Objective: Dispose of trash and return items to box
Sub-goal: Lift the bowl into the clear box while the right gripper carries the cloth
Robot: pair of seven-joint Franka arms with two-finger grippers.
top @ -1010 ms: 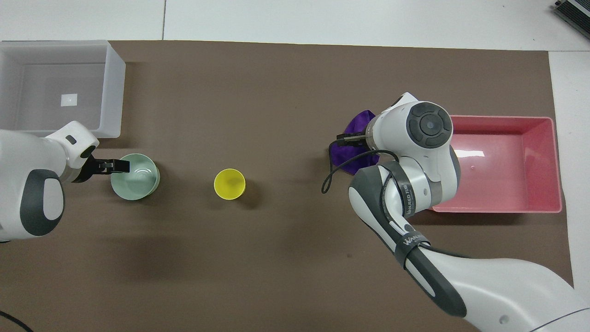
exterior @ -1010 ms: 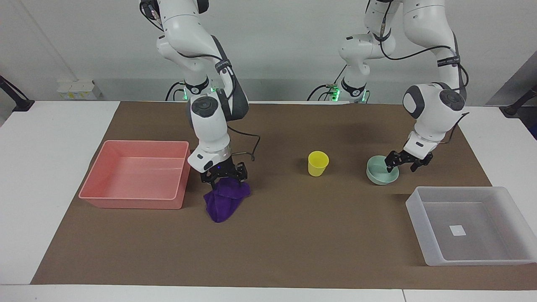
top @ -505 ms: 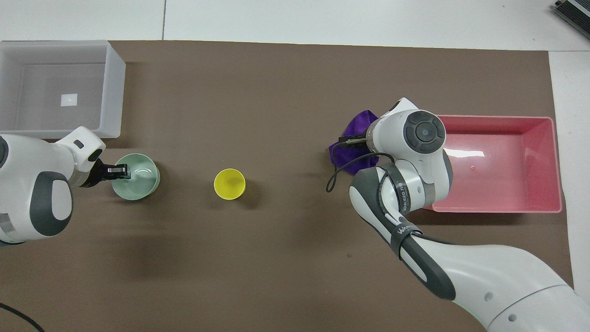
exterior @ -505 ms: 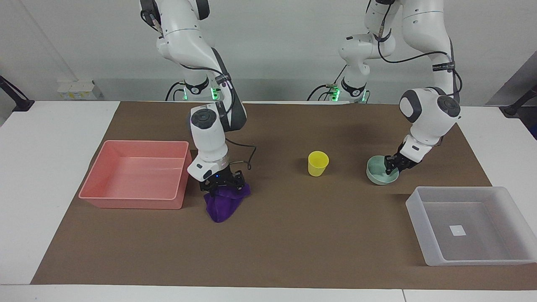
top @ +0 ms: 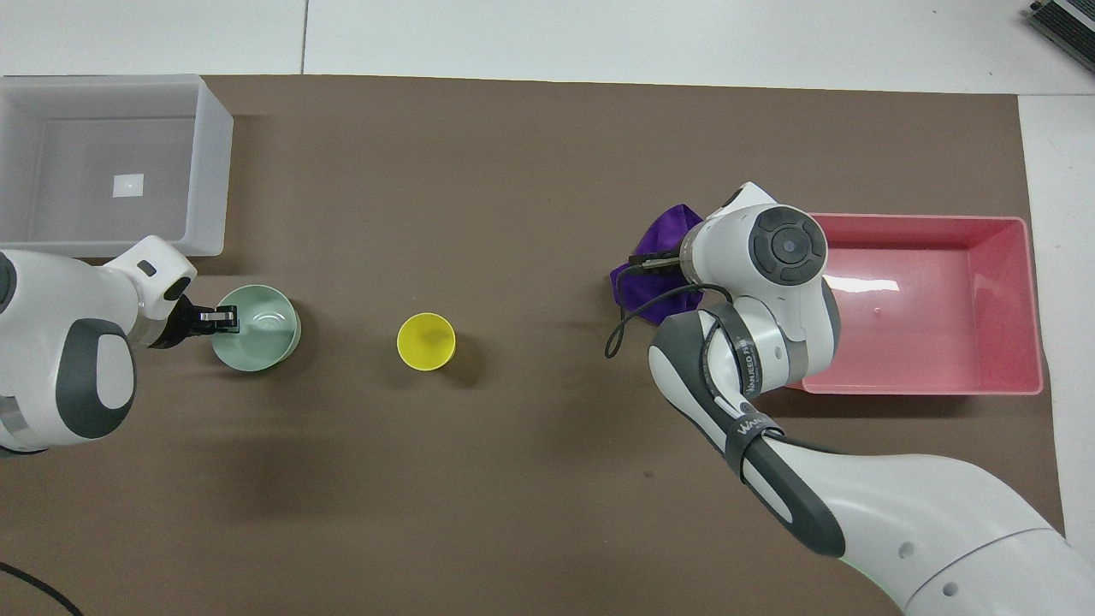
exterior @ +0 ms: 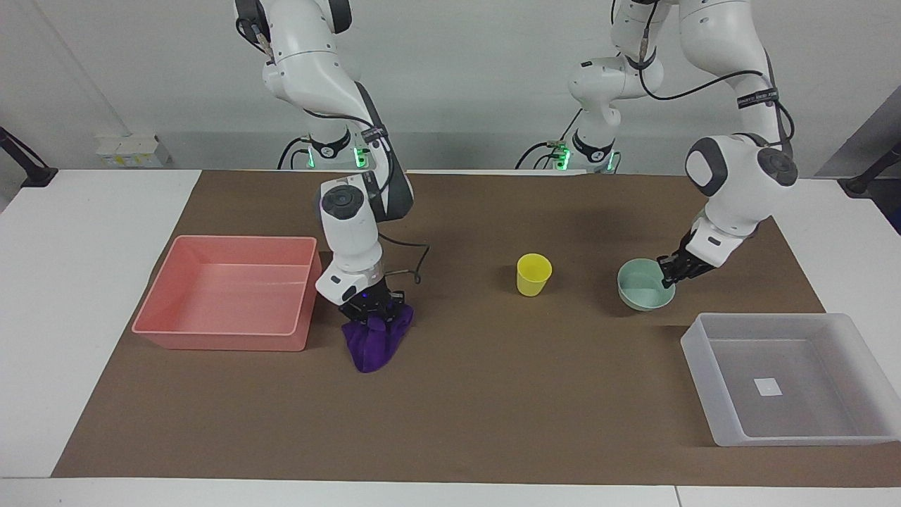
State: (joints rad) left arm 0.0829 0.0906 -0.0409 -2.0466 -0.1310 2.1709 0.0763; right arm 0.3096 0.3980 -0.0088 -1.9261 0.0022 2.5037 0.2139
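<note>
The purple cloth (exterior: 373,346) lies crumpled on the brown mat beside the pink tray; it also shows in the overhead view (top: 664,231). My right gripper (exterior: 373,315) presses down on its top and is closing on a gathered fold. The mint-green bowl (exterior: 639,291) sits near the translucent box (exterior: 706,384). My left gripper (exterior: 667,273) is shut on the bowl's rim at the side toward the left arm's end, also seen from overhead (top: 224,318). The yellow cup (exterior: 533,273) stands upright between bowl and cloth, untouched. The box holds only its white label.
The pink tray (exterior: 218,341) sits empty at the right arm's end of the mat, right next to the cloth. The right arm's black cable loops over the mat beside the cloth. White table borders the brown mat (exterior: 493,408) on all sides.
The right gripper sank onto the cloth and is closing, bunching it narrower. The left gripper closed on the bowl's rim and the bowl shifted slightly.
</note>
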